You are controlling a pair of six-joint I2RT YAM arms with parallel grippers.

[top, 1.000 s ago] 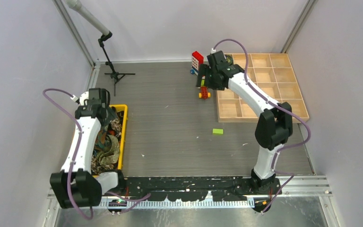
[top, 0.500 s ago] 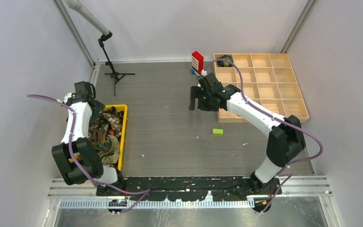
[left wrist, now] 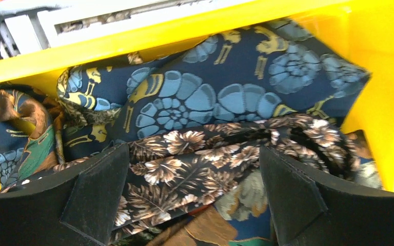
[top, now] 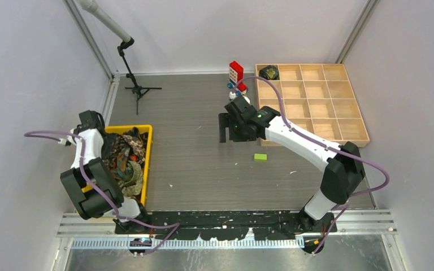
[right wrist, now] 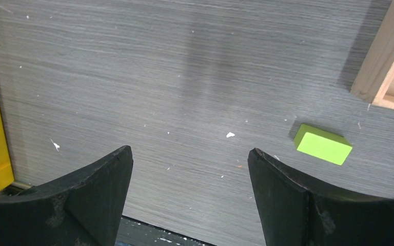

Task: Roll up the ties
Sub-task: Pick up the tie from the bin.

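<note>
Ties heaped in the yellow bin lie directly below the wide-open, empty left gripper, the brown leaf-patterned tie running crosswise between its fingers, whereas the slightly less open right gripper hangs well apart over the table.

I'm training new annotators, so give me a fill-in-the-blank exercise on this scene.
The unrolled ties lie in a ___ bin.
One rolled tie sits in the wooden tray's far-___ corner compartment.
The right gripper is open, holding ___.
A small ___ block lies on the table.
Missing words: yellow; left; nothing; green.
</note>
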